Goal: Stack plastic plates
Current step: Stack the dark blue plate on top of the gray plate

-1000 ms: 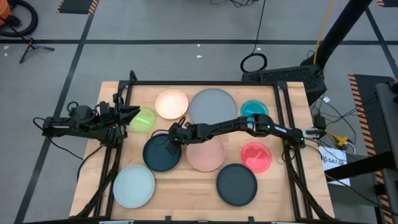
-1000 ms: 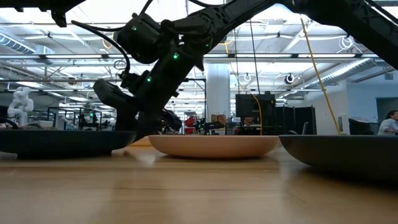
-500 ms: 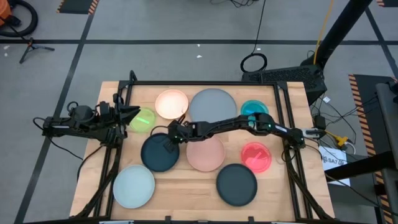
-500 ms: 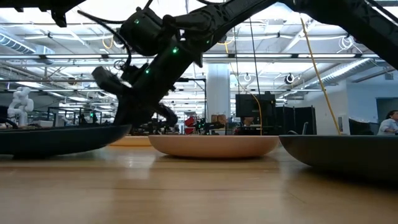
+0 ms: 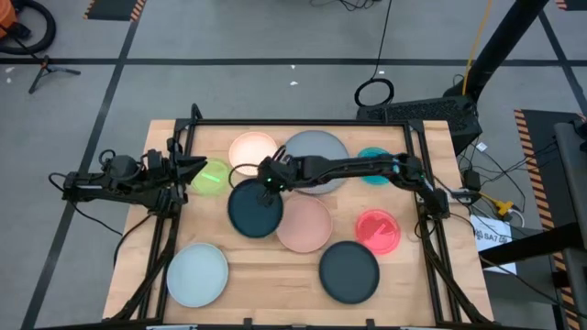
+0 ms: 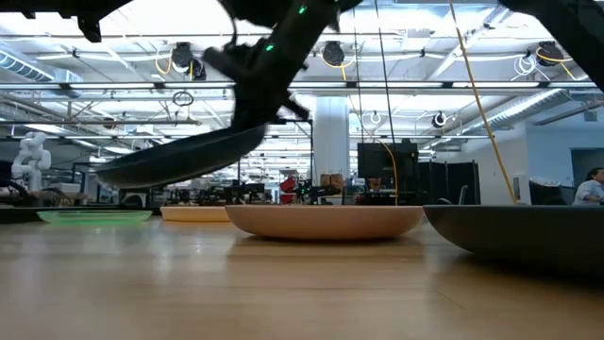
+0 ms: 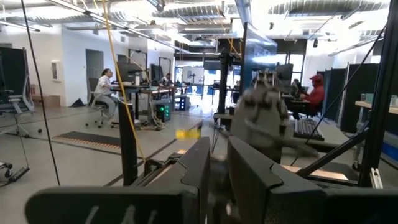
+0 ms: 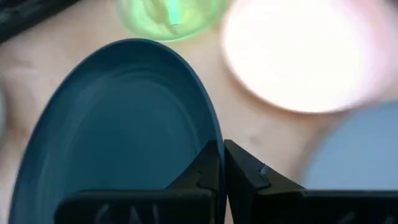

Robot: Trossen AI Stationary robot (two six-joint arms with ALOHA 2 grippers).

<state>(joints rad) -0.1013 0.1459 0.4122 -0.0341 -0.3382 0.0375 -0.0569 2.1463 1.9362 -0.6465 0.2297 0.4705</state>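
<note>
My right gripper is shut on a dark navy plate, which shows raised and tilted in the low view and fills the right wrist view. On the table lie the large grey plate, cream plate, translucent green plate, pink plate, red plate, second navy plate and pale blue plate. My right arm partly covers the teal plate. My left gripper waits slightly open at the table's left edge. My right gripper pinches the navy plate's rim between its two fingers, one above the plate and one below. The fingers slant down from the table's far right side. The plate is lifted clear of the table and tilted, with its free edge hanging lower than the held edge.
The table's black frame rails run along its left, right and far sides. Bare wood shows at the near edge between the pale blue and second navy plates. The room behind holds a seated person and another person.
My right gripper has risen and moved toward the table's far edge and a little right, after closing. The navy plate, flat on the table a second ago, first tipped up at its held edge, then came clear of the wood and now hangs tilted.
</note>
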